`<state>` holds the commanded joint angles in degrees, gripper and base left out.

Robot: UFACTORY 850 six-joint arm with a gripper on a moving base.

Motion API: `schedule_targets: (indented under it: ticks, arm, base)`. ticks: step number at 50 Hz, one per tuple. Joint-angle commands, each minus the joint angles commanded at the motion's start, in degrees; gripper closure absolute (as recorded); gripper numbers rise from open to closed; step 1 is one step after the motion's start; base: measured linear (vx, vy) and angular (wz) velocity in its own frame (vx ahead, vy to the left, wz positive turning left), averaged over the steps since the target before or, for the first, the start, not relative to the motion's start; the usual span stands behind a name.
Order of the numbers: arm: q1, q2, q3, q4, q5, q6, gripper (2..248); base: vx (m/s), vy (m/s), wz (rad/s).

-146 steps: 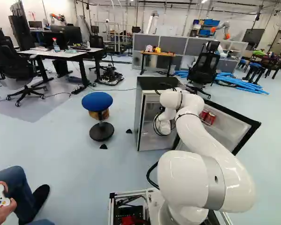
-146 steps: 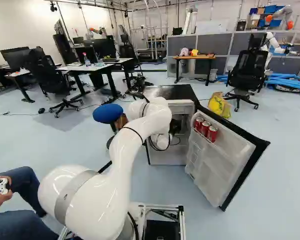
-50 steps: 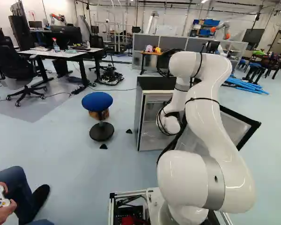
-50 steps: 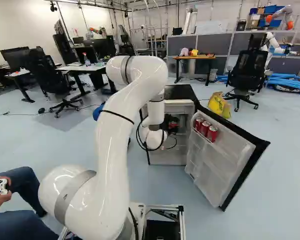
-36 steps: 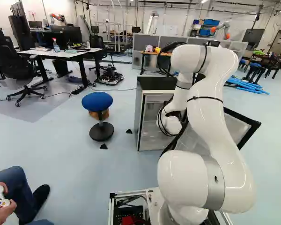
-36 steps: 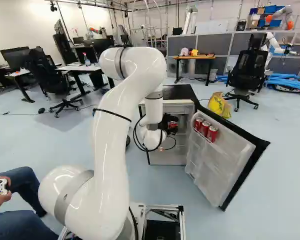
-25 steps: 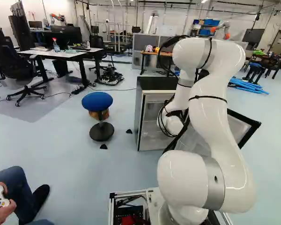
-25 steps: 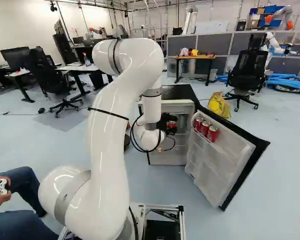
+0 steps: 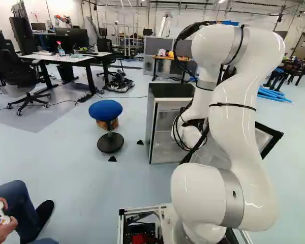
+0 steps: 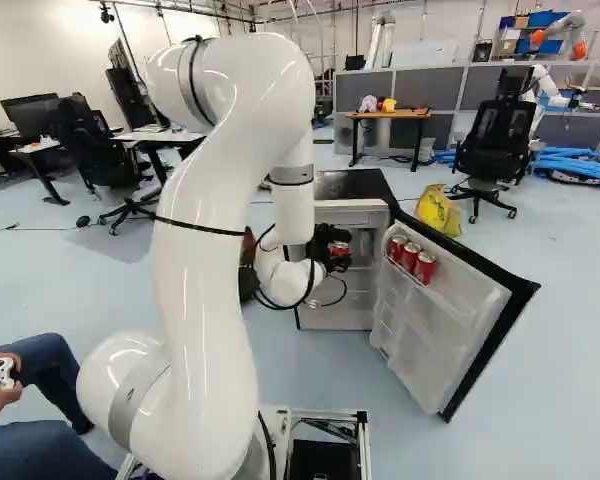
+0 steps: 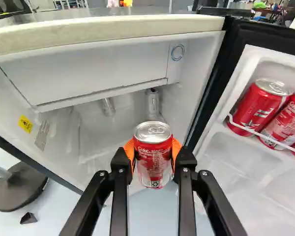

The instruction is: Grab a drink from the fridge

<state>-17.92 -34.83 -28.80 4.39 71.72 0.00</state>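
At the mouth of the open fridge (image 11: pixel 108 32), clasping the red can (image 11: pixel 154 156) between both fingers (image 11: pixel 176 149), across its near-upright long axis; best drawn straight back.

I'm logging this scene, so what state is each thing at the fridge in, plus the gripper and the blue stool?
Gripper: shut on a red can
Held red can: upright, gripped from two sides
Fridge door: wide open
Red cans in the door rack: standing side by side
Silver can inside the fridge: standing, ungripped
Blue stool: upright
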Motion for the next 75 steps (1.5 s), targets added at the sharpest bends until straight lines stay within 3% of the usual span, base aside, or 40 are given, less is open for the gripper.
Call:
schedule_targets:
  ticks: [34, 75]
  arm:
    - [1.17, 12.81, 11.45, 0.0, 0.0, 0.0, 155]
    - [1.37, 21.63, 14.41, 0.0, 0.0, 0.0, 155]
  base:
    - [0.0, 0.0, 0.0]
    - [0.0, 0.0, 0.0]
